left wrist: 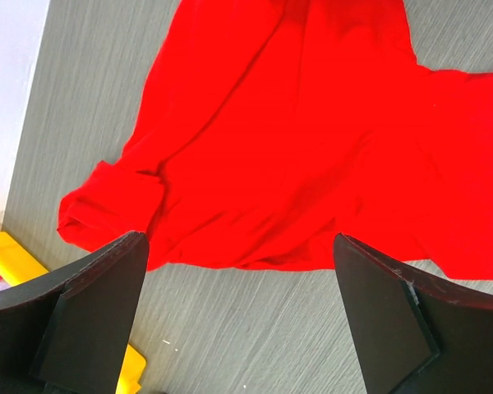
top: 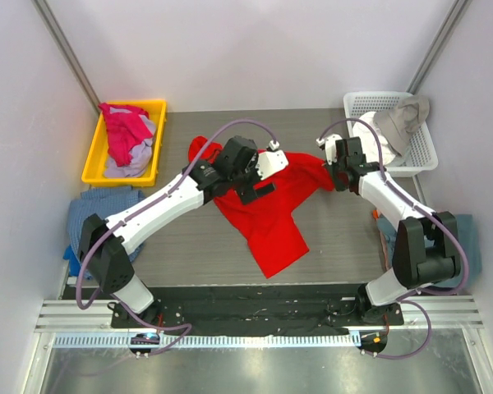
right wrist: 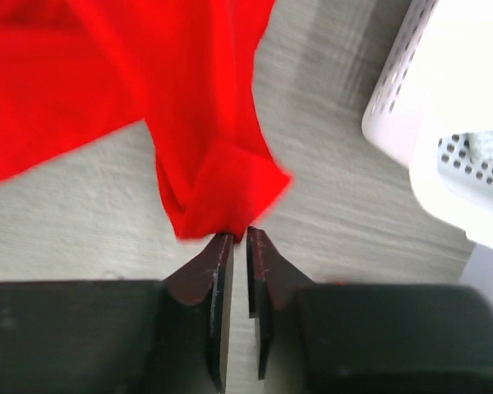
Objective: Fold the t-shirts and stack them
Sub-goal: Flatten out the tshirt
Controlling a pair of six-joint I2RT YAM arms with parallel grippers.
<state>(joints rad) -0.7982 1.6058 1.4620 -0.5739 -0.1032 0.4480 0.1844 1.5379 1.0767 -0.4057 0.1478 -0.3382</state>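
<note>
Overhead: yellow bin [top: 94,160], white basket [top: 378,95]. Wrist views: left gripper [left wrist: 238,246] spread above red t-shirt [left wrist: 296,148]; right gripper [right wrist: 239,236] near-closed at its sleeve, hold unclear.

Desk [top: 345,246]: a grey surface with a fine wood-like grain, seen in all three views.
Yellow bin [top: 159,139]: set at the far-left corner of the desk, close to the left wall. One corner of it is also caught at the lower left of the left wrist view.
White basket [top: 424,135]: perforated plastic, placed at the far-right corner of the desk, well apart from the yellow bin.
Walls [top: 255,49]: pale and plain, closing in the desk on three sides.
Corner posts [top: 66,49]: grey metal, one seen slanting in each far corner.
Aluminium rail [top: 66,316]: laid along the near edge of the desk, with a slotted white strip [top: 255,339] just in front of it.
</note>
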